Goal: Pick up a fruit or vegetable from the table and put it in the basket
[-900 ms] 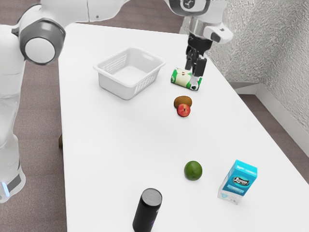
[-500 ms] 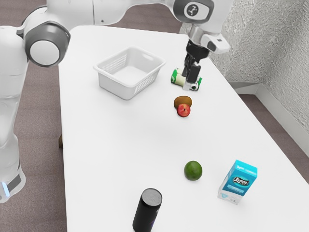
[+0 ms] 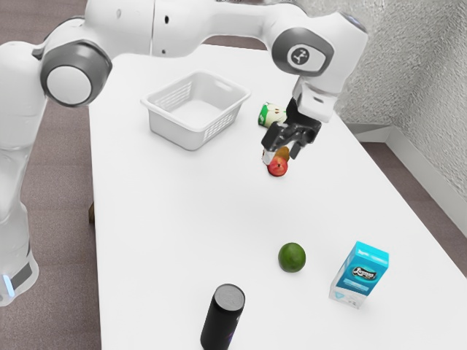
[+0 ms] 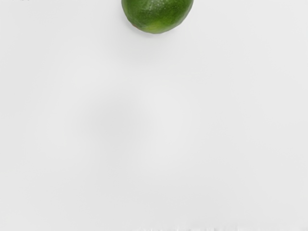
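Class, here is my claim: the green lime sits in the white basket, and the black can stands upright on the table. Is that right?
Not quite. The green lime lies on the table, outside the white basket, as the exterior view shows; the black can does stand upright there.

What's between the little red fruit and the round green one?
Nothing, just bare white table! The exterior view shows that empty stretch between the red fruit and the green fruit.
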Robot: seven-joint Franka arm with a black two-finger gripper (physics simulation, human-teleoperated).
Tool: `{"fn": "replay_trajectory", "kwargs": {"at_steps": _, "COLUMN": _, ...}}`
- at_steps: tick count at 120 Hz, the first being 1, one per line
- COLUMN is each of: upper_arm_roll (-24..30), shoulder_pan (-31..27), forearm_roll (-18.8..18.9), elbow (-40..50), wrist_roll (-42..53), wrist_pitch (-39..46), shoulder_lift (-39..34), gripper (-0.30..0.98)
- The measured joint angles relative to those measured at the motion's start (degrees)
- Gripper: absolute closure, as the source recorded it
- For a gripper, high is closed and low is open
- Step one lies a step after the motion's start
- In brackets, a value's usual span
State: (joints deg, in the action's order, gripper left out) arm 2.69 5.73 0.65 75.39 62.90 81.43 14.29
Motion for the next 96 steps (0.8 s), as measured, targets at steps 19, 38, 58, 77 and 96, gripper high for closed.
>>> {"fn": "replay_trajectory", "kwargs": {"at_steps": 19, "upper_arm_roll": 0.1, "shoulder_pan": 0.0, "forearm_roll": -0.4, "elbow": 3.9, "wrist_roll": 11.3, "wrist_pitch": 4.6, "shoulder_lift": -1.0, "gripper": 0.01}}
{"fn": "replay_trajectory", "kwargs": {"at_steps": 38, "upper_arm_roll": 0.2, "shoulder_pan": 0.5, "forearm_roll": -1.8, "elbow": 5.6, "wrist_roll": 19.4, "wrist_pitch": 7.6, "shoulder_lift": -0.9, "gripper": 0.01}}
{"fn": "replay_trajectory", "kwargs": {"at_steps": 58, "upper_arm_roll": -1.6, "shoulder_pan": 0.1, "forearm_roll": -1.7, "elbow": 9.8, "wrist_roll": 25.7, "wrist_pitch": 9.8, "shoulder_lift": -2.0, "gripper": 0.01}}
{"fn": "replay_trajectory", "kwargs": {"at_steps": 77, "upper_arm_roll": -3.8, "shoulder_pan": -0.2, "forearm_roll": -1.5, "elbow": 13.3, "wrist_roll": 30.2, "wrist_pitch": 14.1, "shoulder_lift": -2.2, "gripper": 0.01}}
{"fn": "replay_trajectory", "kwargs": {"at_steps": 96, "upper_arm_roll": -6.1, "shoulder_pan": -0.8, "forearm_roll": -0.5, "elbow": 13.9, "wrist_roll": 33.2, "wrist_pitch": 18.5, "shoulder_lift": -1.3, "gripper": 0.0}}
